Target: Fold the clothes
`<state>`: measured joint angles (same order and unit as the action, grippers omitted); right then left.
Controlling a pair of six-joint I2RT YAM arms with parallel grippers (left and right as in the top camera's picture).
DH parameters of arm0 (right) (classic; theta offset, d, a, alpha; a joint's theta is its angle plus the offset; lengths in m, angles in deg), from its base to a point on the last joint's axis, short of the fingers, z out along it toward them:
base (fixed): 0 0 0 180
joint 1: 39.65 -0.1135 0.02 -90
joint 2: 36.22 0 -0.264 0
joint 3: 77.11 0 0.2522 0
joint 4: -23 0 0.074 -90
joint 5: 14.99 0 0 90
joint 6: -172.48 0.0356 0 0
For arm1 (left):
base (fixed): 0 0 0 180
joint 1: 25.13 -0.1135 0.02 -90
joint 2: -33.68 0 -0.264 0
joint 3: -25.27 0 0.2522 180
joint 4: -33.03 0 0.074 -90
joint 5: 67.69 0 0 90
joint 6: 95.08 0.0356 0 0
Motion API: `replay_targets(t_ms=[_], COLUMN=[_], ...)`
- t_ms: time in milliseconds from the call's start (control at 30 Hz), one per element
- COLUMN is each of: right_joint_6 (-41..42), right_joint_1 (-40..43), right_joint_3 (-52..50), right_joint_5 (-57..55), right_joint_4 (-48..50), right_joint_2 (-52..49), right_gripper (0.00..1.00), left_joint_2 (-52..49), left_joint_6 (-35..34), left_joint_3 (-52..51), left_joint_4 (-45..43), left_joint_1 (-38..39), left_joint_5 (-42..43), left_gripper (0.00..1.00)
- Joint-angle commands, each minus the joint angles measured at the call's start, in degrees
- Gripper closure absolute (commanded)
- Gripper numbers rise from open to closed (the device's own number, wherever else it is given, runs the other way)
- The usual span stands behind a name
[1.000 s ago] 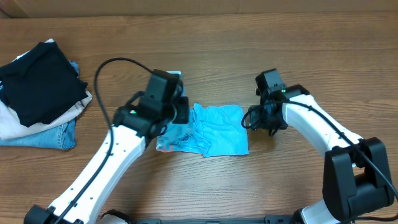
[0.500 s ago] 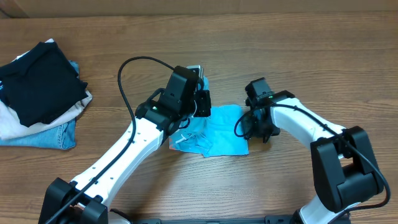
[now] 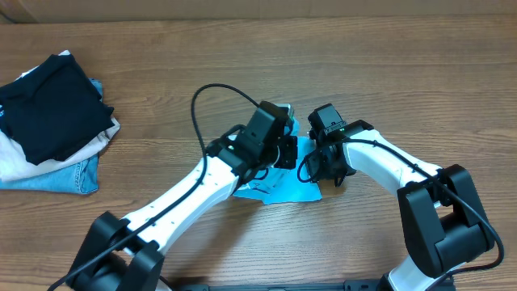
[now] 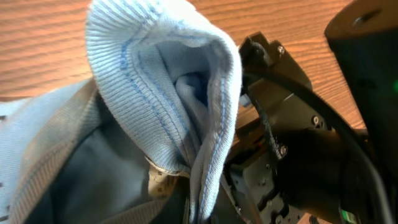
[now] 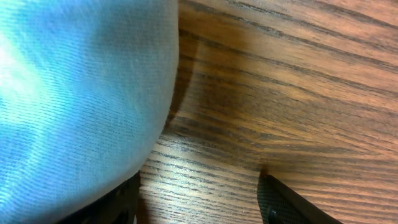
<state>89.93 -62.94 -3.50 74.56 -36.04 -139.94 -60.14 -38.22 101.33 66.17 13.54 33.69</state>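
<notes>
The light sky-blue T-shirt lies bunched on the table's middle, largely under my two arms. My left gripper hangs over its right half, shut on a raised fold of it. In the left wrist view the ribbed collar stands up in a loop and runs down into the shut left gripper. My right gripper sits low at the shirt's right edge, close to the left one. In the right wrist view the right gripper is open over bare wood, its left finger against the blue T-shirt.
A folded black garment lies on a pale cloth and folded blue jeans at the table's left edge. Bare wooden table stretches behind and to the right of the arms.
My left gripper has travelled right, carrying the shirt's left side over the rest of it. The right gripper has edged left and now stands against the shirt's right edge.
</notes>
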Motion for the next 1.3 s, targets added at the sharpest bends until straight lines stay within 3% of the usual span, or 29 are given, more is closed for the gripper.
replay_targets(t_ms=[0,300,567,700,867,1033,1200,1267], right_joint_6=[0.0,10.8,13.2,13.2,13.2,13.2,12.5,8.3], right_joint_1=[-0.7,0.3,4.8,6.0,6.3,6.3,6.3,6.3], right_joint_3=[-0.8,0.4,1.7,1.7,1.7,1.7,2.6,3.9], right_joint_5=[3.0,-9.8,-10.2,-10.2,-10.0,-10.0,-8.5,-3.5], right_joint_4=[0.3,-1.7,-1.8,-1.8,-2.4,-2.8,-3.5,-3.7], right_joint_2=[-2.9,-0.7,6.3,8.3,8.7,8.8,11.3,13.2], right_gripper=[0.35,0.35,0.34,0.33,0.33,0.33,0.32,0.32], left_joint_2=[-2.8,-5.3,-5.3,-5.3,-5.3,-4.9,-1.7,-0.8], left_joint_6=[-2.0,-2.7,-3.6,-7.5,-7.6,-6.0,-0.9,0.1], left_joint_3=[1.4,1.4,1.4,1.4,1.4,1.4,1.4,1.4], left_joint_4=[-2.7,-4.8,-6.7,-7.3,-9.7,-11.6,-9.4,-7.7], left_joint_1=[1.5,1.9,1.9,1.9,1.9,0.3,-7.0,-11.1], left_joint_5=[0.9,0.8,4.1,8.7,18.0,20.3,18.8,16.0], left_gripper=[0.94,0.93,0.90,0.74,0.54,0.56,0.59,0.59])
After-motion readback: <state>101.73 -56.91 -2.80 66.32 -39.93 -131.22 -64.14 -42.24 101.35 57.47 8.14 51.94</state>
